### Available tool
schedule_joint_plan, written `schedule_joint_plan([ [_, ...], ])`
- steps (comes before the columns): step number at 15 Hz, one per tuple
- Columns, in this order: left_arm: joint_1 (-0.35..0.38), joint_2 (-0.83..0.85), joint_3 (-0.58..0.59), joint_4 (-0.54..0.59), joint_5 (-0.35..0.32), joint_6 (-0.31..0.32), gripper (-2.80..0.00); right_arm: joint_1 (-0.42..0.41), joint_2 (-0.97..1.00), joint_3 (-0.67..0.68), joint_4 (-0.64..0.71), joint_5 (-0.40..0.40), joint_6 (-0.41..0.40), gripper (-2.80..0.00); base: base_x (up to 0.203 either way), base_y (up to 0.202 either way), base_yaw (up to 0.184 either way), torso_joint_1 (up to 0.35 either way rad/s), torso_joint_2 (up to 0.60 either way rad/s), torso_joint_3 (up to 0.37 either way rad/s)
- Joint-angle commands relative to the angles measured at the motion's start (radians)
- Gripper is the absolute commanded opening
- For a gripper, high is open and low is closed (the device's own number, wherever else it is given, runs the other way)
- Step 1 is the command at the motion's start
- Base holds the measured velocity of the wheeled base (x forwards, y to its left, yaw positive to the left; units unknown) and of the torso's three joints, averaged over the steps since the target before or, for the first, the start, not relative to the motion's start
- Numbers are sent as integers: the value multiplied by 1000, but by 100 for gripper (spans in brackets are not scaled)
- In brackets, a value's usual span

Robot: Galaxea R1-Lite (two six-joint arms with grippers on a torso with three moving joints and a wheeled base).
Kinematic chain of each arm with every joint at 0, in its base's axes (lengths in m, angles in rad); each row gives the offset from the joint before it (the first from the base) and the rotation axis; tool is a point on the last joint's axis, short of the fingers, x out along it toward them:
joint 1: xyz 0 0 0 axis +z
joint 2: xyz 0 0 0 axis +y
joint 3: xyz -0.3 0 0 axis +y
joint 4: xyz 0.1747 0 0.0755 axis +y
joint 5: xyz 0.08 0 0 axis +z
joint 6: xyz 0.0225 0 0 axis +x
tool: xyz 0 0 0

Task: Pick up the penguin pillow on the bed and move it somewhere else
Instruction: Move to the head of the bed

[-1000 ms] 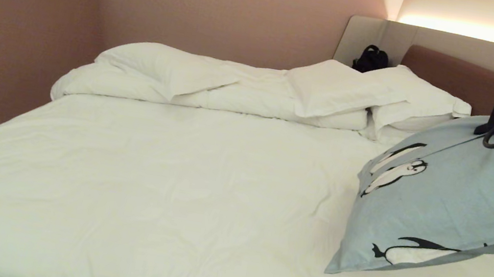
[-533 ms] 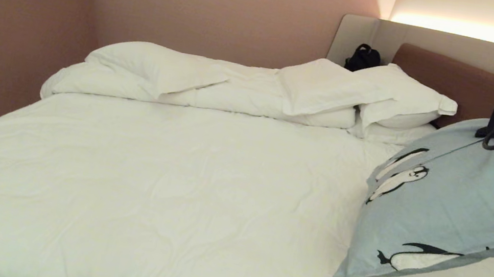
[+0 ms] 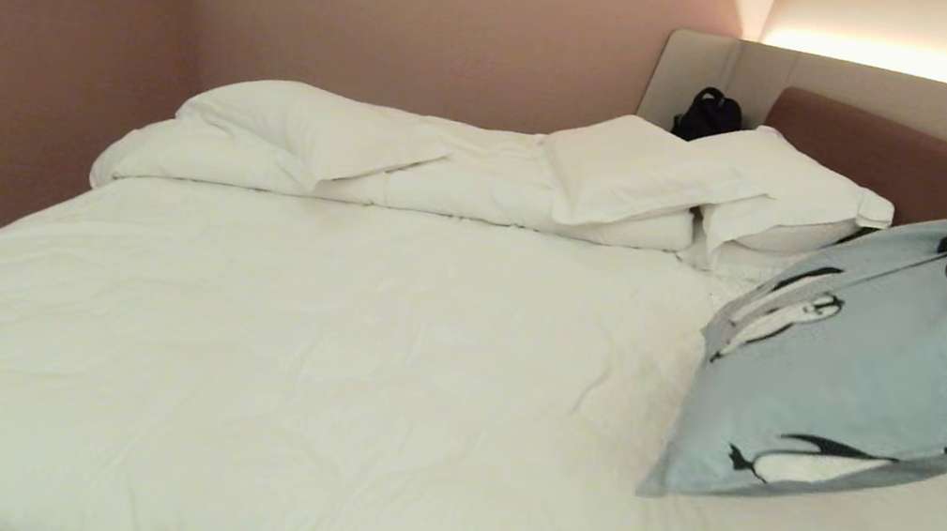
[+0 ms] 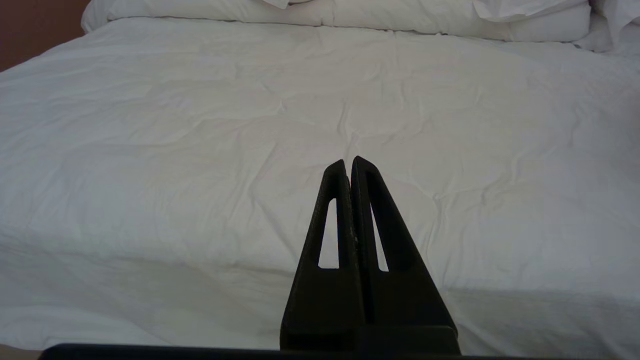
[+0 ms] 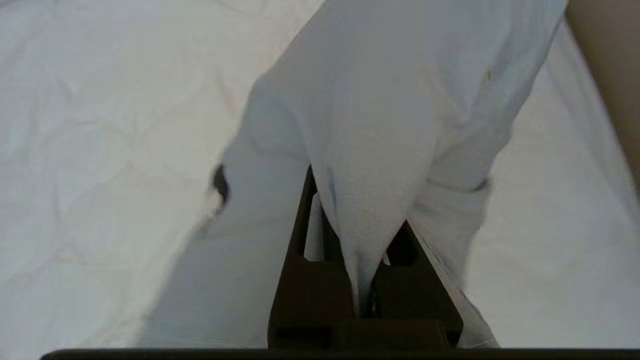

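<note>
One pillow in play: the penguin pillow (image 3: 874, 376), hanging tilted over the bed (image 3: 307, 353) at its right side, lowest corner near the sheet. Pinched by a fold of blue cloth in the right gripper (image 5: 367, 280), clamped tight on it. Compared with a second ago, lifted a little and carried slightly toward the right edge. Seen only by the left wrist: the left gripper (image 4: 350, 165), fingers pressed together, empty, low at the near edge of the mattress. Farther back, white pillows (image 3: 640, 173), a folded duvet (image 3: 410, 184), a brown headboard (image 3: 891, 151) and a black bag (image 3: 709, 113).
</note>
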Motion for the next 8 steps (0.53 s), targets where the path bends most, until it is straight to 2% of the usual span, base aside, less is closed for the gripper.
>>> schedule_joint_plan([
  [1, 0, 0, 0, -1, 0, 0, -280, -21, 7, 3, 3, -63, -149, -280, 0, 0, 0, 0, 0, 0],
  [3, 0, 0, 0, 0, 0, 0, -280, -39, 12, 3, 3, -100, -205, -280, 0, 0, 0, 0, 0, 0],
  [8, 0, 0, 0, 0, 0, -1, -280, -94, 50, 5, 1, -210, -413, -280, 0, 0, 0, 0, 0, 0],
])
